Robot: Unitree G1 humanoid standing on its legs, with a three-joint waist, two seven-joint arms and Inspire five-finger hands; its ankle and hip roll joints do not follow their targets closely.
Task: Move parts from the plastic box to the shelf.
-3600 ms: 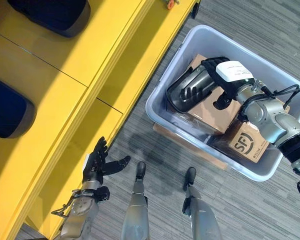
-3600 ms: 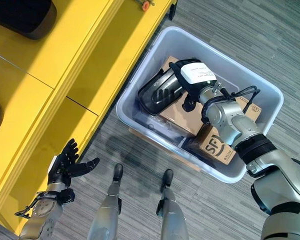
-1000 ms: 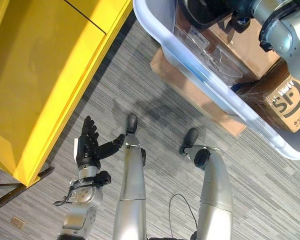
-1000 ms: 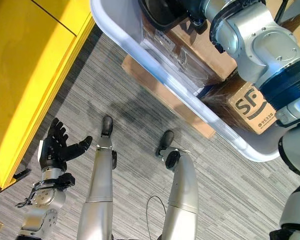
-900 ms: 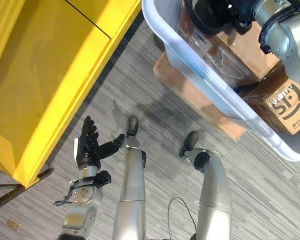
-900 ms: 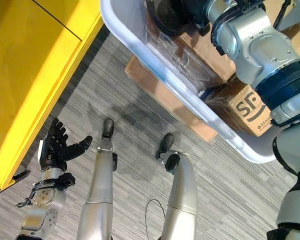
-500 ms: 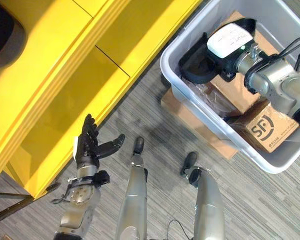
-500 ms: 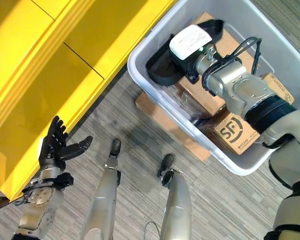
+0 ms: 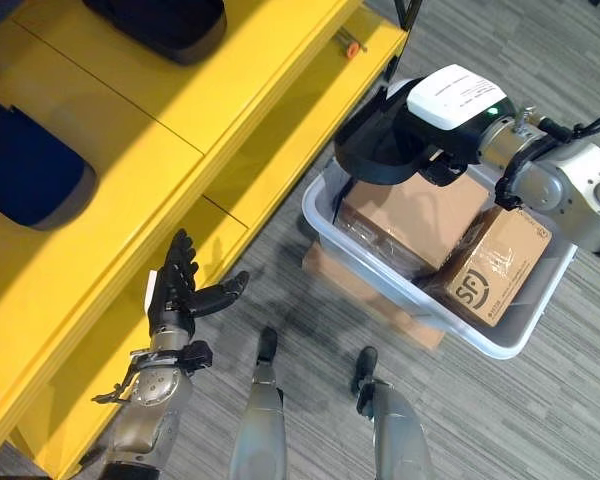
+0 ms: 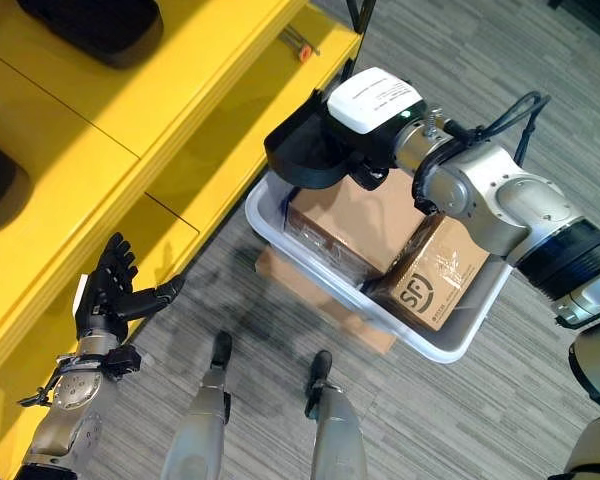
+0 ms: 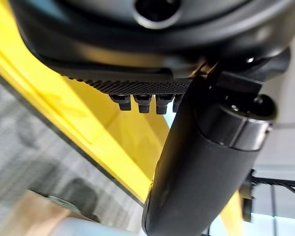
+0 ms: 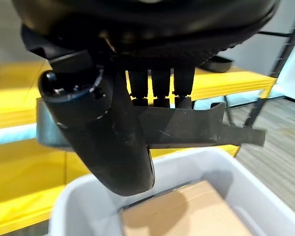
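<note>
- Black part (image 9: 380, 150): a curved, shell-like moulding, held in the air above the plastic box's far-left corner, between the box and the edge of the yellow shelf. It is clear of the box rim, which suits a carry toward the shelf.
- Right hand (image 9: 450, 145): its fingers are curled round the part's rim, seen in the right wrist view (image 12: 157, 91) with the thumb on one side and the fingers on the other. A pinch on the rim leaves the shell's open side free to be set down.
- Plastic box (image 9: 400, 300): pale grey, standing on a flat cardboard sheet (image 9: 355, 290) on the floor just beside the shelf, so the carry is short.
- Cardboard boxes (image 9: 415, 215): two lie in the plastic box, one along its left wall, one wrapped in clear film (image 9: 495, 265) toward its near-right corner; they appear to have served as a bed for the parts.
- Yellow shelf (image 9: 230, 110): two dark parts already rest on its top level, one (image 9: 160, 22) at the far edge, one (image 9: 30, 180) at the left edge, with bare surface between them for the next.
- Left hand (image 9: 175, 295): fingers spread and straight, holding nothing, idle by the shelf's lower front edge.
</note>
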